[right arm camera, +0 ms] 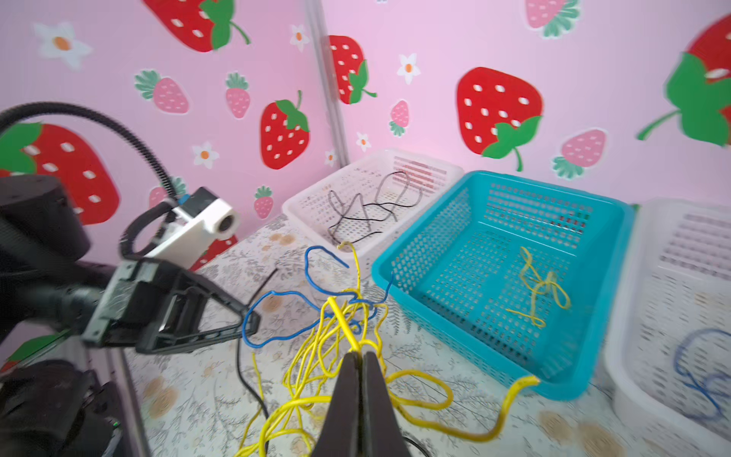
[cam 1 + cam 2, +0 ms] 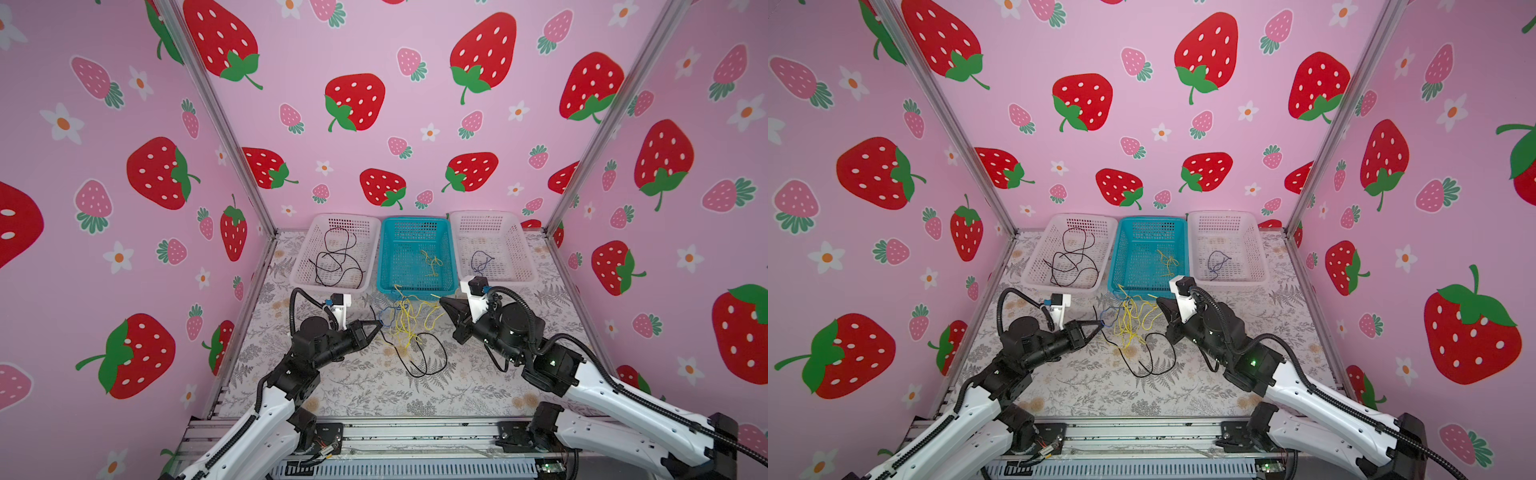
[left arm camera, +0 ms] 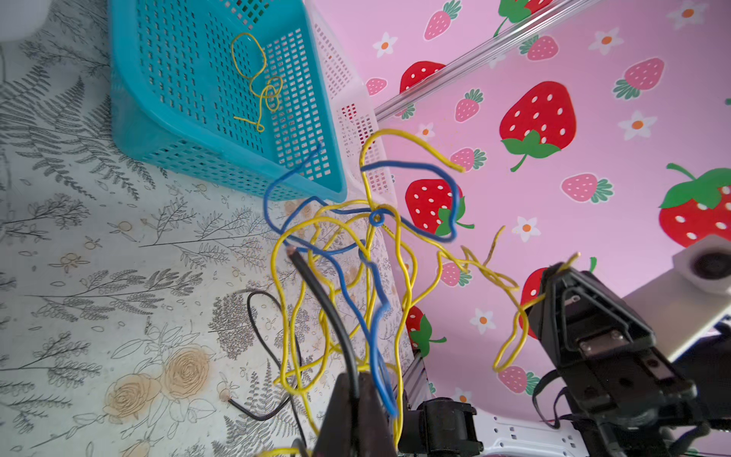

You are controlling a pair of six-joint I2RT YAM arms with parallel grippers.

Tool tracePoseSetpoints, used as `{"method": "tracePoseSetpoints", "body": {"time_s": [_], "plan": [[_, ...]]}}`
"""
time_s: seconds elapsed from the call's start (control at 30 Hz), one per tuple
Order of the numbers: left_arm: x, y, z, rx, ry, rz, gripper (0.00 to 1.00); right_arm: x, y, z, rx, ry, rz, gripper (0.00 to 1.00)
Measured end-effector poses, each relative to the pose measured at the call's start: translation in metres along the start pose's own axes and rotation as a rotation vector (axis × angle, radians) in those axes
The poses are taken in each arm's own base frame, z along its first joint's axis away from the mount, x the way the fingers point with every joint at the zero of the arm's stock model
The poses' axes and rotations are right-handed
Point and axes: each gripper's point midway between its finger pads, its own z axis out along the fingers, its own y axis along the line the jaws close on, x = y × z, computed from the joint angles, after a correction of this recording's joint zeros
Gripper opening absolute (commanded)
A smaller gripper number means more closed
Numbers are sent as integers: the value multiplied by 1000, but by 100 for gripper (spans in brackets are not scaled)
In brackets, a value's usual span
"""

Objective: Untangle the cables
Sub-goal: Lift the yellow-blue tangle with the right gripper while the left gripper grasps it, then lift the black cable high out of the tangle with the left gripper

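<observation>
A: Where did the cables [image 2: 409,322] sit?

B: In one knot held up over the table [image 2: 353,386], middle, just near of the teal basket [image 2: 384,257]. A loose yellow end was close to its near wall

A: Jaws?

B: Left gripper [image 2: 378,324] was together, clamped on the black cable [image 3: 314,287] at the knot's left edge. The blue cable [image 3: 399,162] ran just beside the fingers; pinched too or not, could not tell. Right gripper [image 2: 442,299] was together on a yellow cable [image 1: 343,322] at the knot's far right

A: Risks from here?

B: My judgement only. Pulling the arms apart could cinch the yellow loops round the blue instead of freeing them. Such thin cable might slip out of the tips under tension. A dragged strand could catch the teal basket's mesh and shift it
</observation>
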Motion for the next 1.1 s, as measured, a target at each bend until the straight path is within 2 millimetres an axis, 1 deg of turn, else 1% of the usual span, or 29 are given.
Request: {"method": "tracePoseSetpoints", "body": {"time_s": [0.1, 0.17, 0.23, 0.27, 0.33, 0.43, 0.5, 0.53, 0.6, 0.63, 0.7, 0.77, 0.87, 0.93, 0.97, 1.03, 1.1], "plan": [[0, 4, -5, -30, -14, 22, 0, 10, -47, -1, 166, 29, 60, 0], [-2, 5, -9, -50, -30, 38, 0, 26, -77, -4, 256, 67, 103, 0], [-5, 5, -14, -69, -46, 57, 0, 43, -99, -8, 319, 106, 142, 0], [-7, 4, -16, -80, -54, 66, 0, 52, -107, -11, 343, 125, 159, 0], [-11, 1, -21, -88, -72, 84, 0, 67, -117, -15, 375, 166, 180, 0], [-16, -6, -30, -85, -106, 102, 0, 82, -126, -19, 405, 208, 208, 0], [-21, -15, -36, -69, -131, 113, 0, 90, -129, -21, 415, 226, 228, 0], [-25, -23, -40, -56, -144, 121, 0, 96, -132, -22, 421, 238, 238, 0], [-34, -44, -50, -23, -173, 143, 0, 110, -136, -24, 431, 266, 257, 0], [-41, -59, -57, 0, -193, 164, 0, 119, -137, -25, 435, 284, 266, 0], [-57, -93, -73, 53, -244, 207, 0, 132, -138, -26, 436, 314, 280, 0], [-75, -134, -96, 117, -307, 268, 0, 144, -138, -28, 435, 337, 295, 0], [-97, -193, -131, 202, -392, 356, 0, 157, -137, -30, 430, 362, 313, 0], [-109, -225, -149, 241, -440, 415, 0, 163, -136, -30, 423, 370, 322, 0], [-115, -238, -157, 255, -461, 440, 0, 165, -135, -29, 417, 370, 329, 0], [-126, -259, -166, 267, -491, 484, 0, 169, -133, -28, 406, 369, 343, 0], [-136, -275, -170, 267, -508, 524, 0, 176, -132, -27, 396, 377, 356, 0]]}}
